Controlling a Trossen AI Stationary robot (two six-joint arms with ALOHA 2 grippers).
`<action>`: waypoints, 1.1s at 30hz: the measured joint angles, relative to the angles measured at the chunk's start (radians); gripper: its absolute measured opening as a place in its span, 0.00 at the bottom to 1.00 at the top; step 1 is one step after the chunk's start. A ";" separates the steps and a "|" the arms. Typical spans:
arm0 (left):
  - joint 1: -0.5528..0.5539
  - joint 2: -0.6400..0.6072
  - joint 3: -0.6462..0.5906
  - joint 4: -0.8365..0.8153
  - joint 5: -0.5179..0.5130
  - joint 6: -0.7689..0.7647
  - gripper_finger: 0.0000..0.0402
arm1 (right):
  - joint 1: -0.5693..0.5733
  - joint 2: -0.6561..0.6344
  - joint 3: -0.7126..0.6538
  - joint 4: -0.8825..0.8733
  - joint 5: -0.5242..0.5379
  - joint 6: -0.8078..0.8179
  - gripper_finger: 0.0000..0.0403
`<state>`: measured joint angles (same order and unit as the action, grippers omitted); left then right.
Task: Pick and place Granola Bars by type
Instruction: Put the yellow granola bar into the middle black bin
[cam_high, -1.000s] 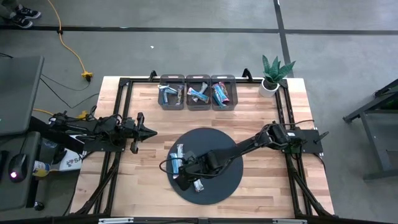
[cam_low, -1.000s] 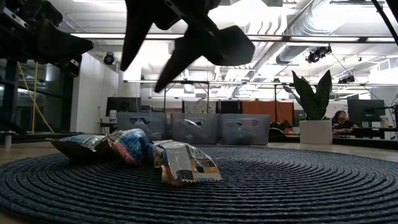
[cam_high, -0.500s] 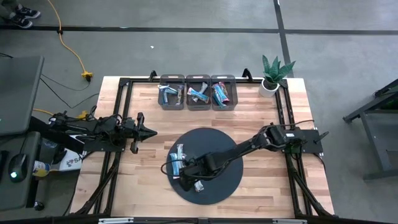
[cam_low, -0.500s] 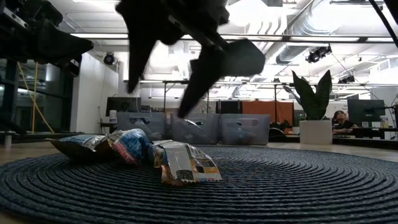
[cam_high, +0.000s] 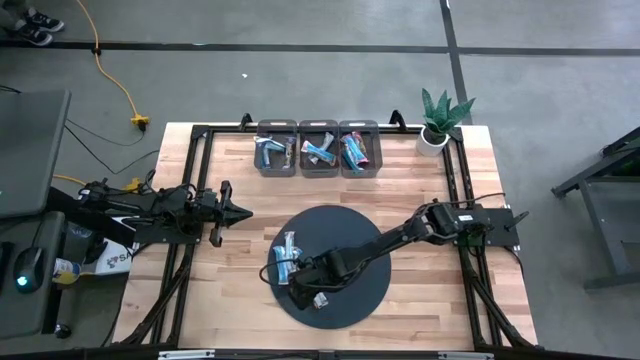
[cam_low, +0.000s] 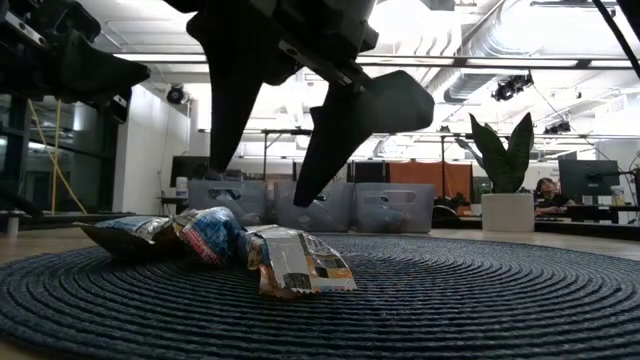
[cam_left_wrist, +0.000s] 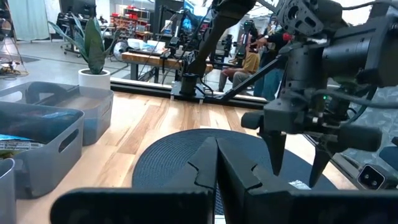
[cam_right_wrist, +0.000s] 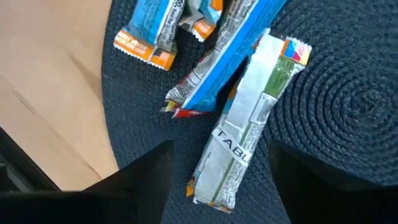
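Note:
Several granola bars lie at the left side of a round dark mat (cam_high: 345, 255): a silver-white and green bar (cam_right_wrist: 245, 134), a blue bar (cam_right_wrist: 233, 53) lying right beside it, and a blue and orange bar (cam_right_wrist: 144, 38). In the low view they lie flat in a short row (cam_low: 215, 237). My right gripper (cam_right_wrist: 221, 152) hangs open just above the silver-white bar, pointing steeply down, one finger on each side, touching nothing (cam_low: 258, 185). My left gripper (cam_left_wrist: 216, 163) waits shut and level at the table's left (cam_high: 236, 212).
Three grey bins (cam_high: 319, 150) holding sorted bars stand in a row at the far edge. A potted plant (cam_high: 437, 122) stands at the far right corner. Bare wood lies around the mat, inside a black frame (cam_high: 200, 140).
My right gripper has come down toward the bars on the mat, tipping a little steeper, and its fingers have spread wider. The bars have stayed where they were.

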<state>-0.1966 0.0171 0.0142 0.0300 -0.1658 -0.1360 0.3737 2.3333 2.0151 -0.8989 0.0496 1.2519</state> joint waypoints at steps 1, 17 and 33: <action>0.000 0.000 0.000 0.000 0.000 0.000 0.00 | 0.000 0.004 0.000 -0.002 -0.006 0.000 0.60; 0.000 0.000 0.000 0.000 0.000 0.000 0.00 | 0.000 0.059 -0.001 0.024 -0.041 -0.002 0.60; 0.000 0.000 0.000 0.000 0.000 0.000 0.00 | -0.003 0.082 0.002 0.038 -0.081 -0.027 0.50</action>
<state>-0.1966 0.0173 0.0141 0.0299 -0.1658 -0.1360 0.3702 2.4157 2.0173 -0.8613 -0.0311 1.2254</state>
